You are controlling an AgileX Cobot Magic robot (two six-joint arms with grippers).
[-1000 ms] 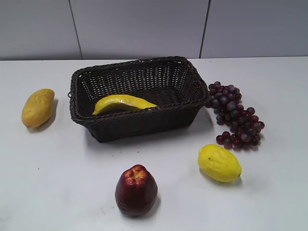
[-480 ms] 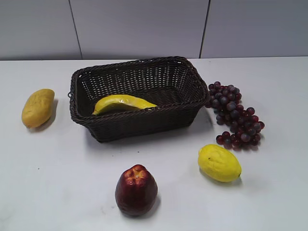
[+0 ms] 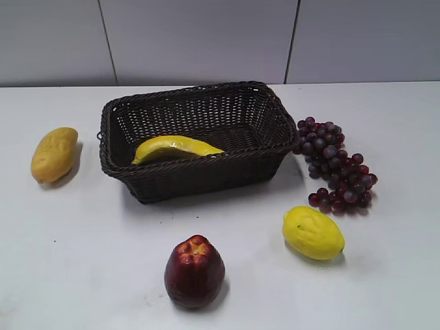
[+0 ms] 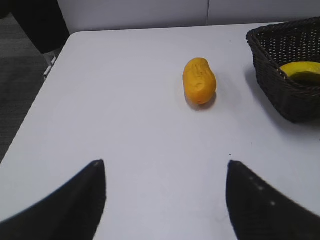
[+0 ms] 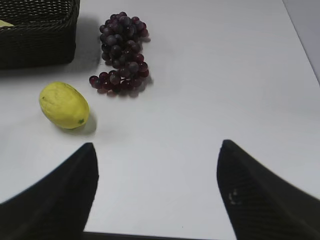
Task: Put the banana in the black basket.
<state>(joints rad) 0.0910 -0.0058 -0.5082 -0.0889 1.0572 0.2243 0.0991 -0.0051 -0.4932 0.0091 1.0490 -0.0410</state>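
The banana (image 3: 176, 147) is long, curved and yellow with a greenish tinge. It lies inside the black basket (image 3: 199, 177), a large dark woven wicker basket at the table's middle back. Part of the banana (image 4: 302, 71) shows inside the basket (image 4: 280, 90) in the left wrist view. The basket's corner (image 5: 40, 45) shows in the right wrist view. My left gripper (image 4: 165, 162) is open and empty over bare table left of the basket. My right gripper (image 5: 156, 144) is open and empty near the table's front right edge. Neither gripper shows in the exterior view.
A stubby orange-yellow fruit (image 3: 54, 154) (image 4: 199, 81) lies left of the basket. A dark red grape bunch (image 3: 337, 165) (image 5: 121, 52) lies right of it. A yellow lemon-like fruit (image 3: 313, 232) (image 5: 64, 105) and a dark red apple (image 3: 194, 271) lie in front.
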